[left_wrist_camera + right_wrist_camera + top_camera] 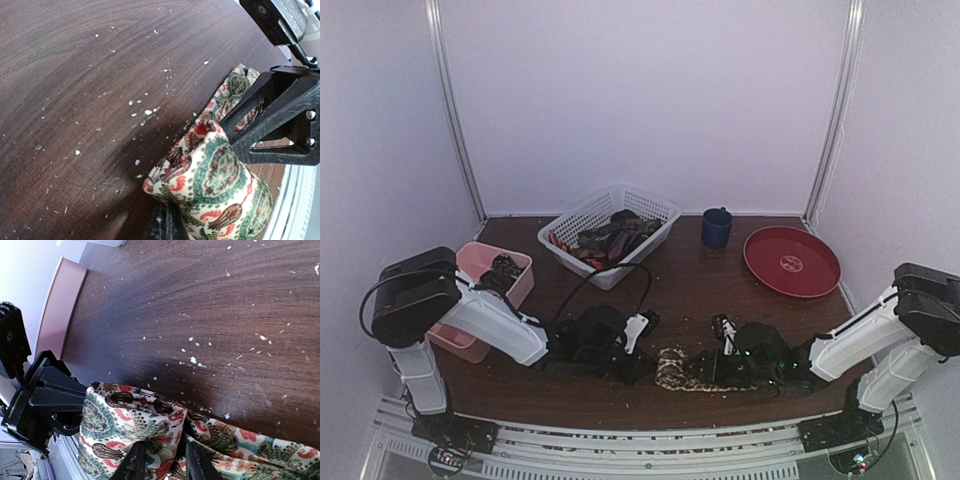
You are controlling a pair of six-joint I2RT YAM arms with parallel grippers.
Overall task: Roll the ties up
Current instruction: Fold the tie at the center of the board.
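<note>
One tie, cream with a teal and red paisley print, lies near the table's front edge between both grippers. In the left wrist view its folded end stands up in a bunch over my left gripper, whose fingers are shut together at the fabric's lower edge. The right wrist view has my right gripper pinching a fold of the tie between its two black fingers. The rest of the strip trails off to the right. More ties lie heaped in the white basket.
A white lattice basket stands at the back centre. A pink tray at the left holds a dark roll. A blue cup and a red plate sit at the back right. White crumbs speckle the dark wooden table.
</note>
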